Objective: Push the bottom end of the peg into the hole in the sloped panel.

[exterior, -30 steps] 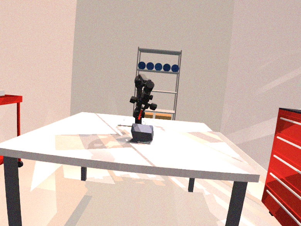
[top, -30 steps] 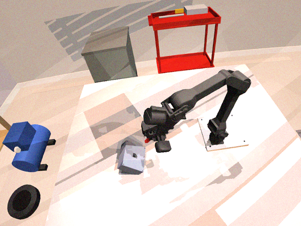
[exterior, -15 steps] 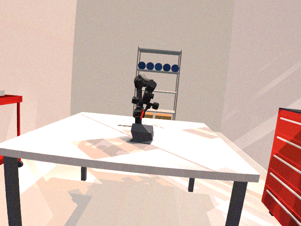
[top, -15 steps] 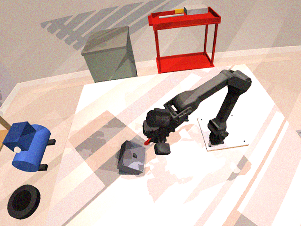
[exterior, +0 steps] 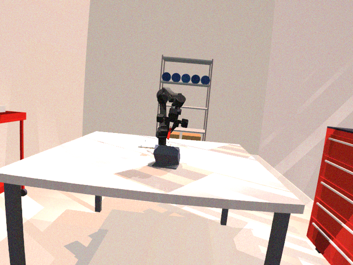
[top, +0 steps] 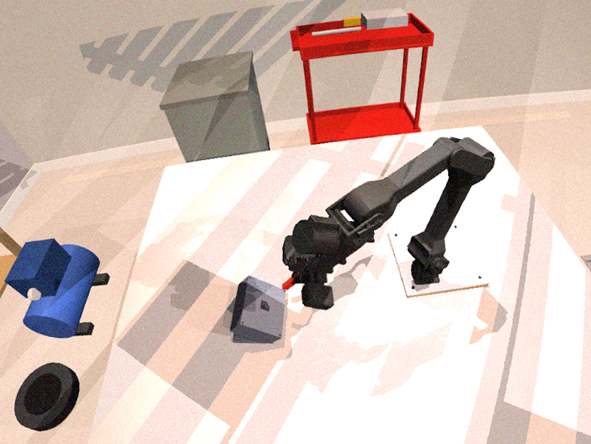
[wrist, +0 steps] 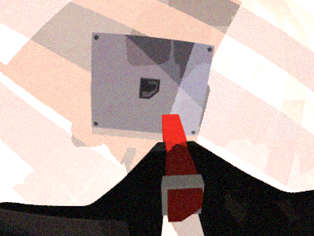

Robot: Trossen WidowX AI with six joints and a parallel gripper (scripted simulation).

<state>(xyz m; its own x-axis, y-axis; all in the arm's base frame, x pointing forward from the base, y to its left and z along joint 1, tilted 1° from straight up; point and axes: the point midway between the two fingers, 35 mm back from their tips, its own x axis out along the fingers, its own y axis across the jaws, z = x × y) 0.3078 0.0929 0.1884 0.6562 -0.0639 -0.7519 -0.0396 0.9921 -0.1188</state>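
Observation:
The red peg (top: 289,281) (exterior: 169,134) (wrist: 174,131) has flat sides. My gripper (wrist: 175,149) is shut on it, and the peg sticks out past the fingertips. In the top view the fingertips are hidden behind the wrist parts. The peg is in the air, clear of the panel. The grey sloped panel (top: 264,322) (exterior: 166,156) (wrist: 117,101) has one dark hole (top: 264,305) (wrist: 149,88) with flat sides and one cut corner. In the wrist view the peg's free end is below and right of the hole, over the panel's lower part.
The panel stands on the white table (top: 380,395) (exterior: 85,159). The arm's white base plate (top: 403,274) is on the right in the top view. A red cart (top: 361,122), a grey box (top: 219,120) and a blue tank (top: 62,300) stand beyond the table.

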